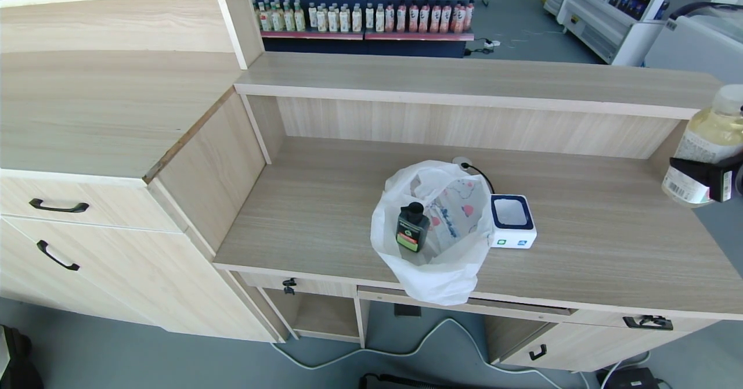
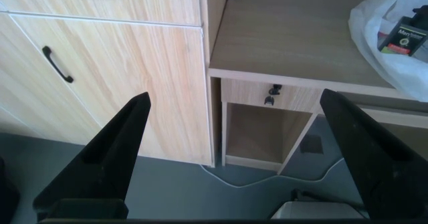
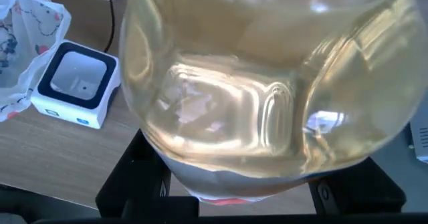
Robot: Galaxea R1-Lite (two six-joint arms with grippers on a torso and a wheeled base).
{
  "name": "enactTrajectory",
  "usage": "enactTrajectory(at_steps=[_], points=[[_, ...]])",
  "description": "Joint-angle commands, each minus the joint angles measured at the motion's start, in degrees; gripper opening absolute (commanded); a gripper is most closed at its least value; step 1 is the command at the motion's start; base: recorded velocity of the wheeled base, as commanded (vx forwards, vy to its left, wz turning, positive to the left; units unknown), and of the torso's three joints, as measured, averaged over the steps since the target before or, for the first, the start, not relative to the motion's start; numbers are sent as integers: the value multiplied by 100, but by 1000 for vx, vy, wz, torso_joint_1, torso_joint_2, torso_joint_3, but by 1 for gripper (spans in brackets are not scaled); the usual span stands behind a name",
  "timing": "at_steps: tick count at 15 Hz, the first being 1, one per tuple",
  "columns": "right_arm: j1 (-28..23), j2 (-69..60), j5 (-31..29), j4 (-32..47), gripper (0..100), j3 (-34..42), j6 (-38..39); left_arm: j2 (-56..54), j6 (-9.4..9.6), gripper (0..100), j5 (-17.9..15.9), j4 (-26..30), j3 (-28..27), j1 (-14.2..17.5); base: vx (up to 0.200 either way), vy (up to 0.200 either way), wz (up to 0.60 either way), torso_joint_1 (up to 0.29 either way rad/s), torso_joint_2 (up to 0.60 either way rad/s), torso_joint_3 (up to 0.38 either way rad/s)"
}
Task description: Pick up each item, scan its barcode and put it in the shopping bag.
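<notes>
We saw the pale yellow bottle [image 1: 709,139] clamped in the right tool [image 1: 703,177], above the counter's [image 1: 609,244] edge at 3 o'clock from the scanner [image 1: 512,220]. The shopping bag [image 1: 447,278], touching the scanner at its 9 o'clock, held a dark bottle [image 1: 412,226]. The left tool [image 2: 235,97] gaped wide, high beside the cabinet drawers [image 2: 100,63]. Drink shelves [image 1: 365,17] stood at 12 o'clock.

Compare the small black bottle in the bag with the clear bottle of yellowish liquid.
The small black bottle is opaque, black-capped; the clear bottle of yellowish liquid is see-through, white-capped. The black bottle stands in the white plastic shopping bag; the clear bottle is gripped by the right pincer. Both carry labels.
</notes>
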Motion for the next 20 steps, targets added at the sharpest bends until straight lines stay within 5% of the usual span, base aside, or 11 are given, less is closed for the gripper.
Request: enactTrajectory(at_steps=[1,6,9,15,20], points=[[1,48,-4,-564,0,-4,-10,-2,1,100,1,-1,1,1,0,0,0,0,0,0],[643,277,-171,-1513,0,-153,447,-2,1,100,1,-1,1,1,0,0,240,0,0,2],[1574,865,-1392,-1882,0,-373,1018,-2,1,100,1,-1,1,1,0,0,600,1,1,2],[2717,2615,-1419,-2559,0,-839,2302,-2,1,100,1,-1,1,1,0,0,100,0,0,0],[2937,3168,-1401,-2849,0,-751,2205,-2,1,100,1,-1,1,1,0,0,0,0,0,0]])
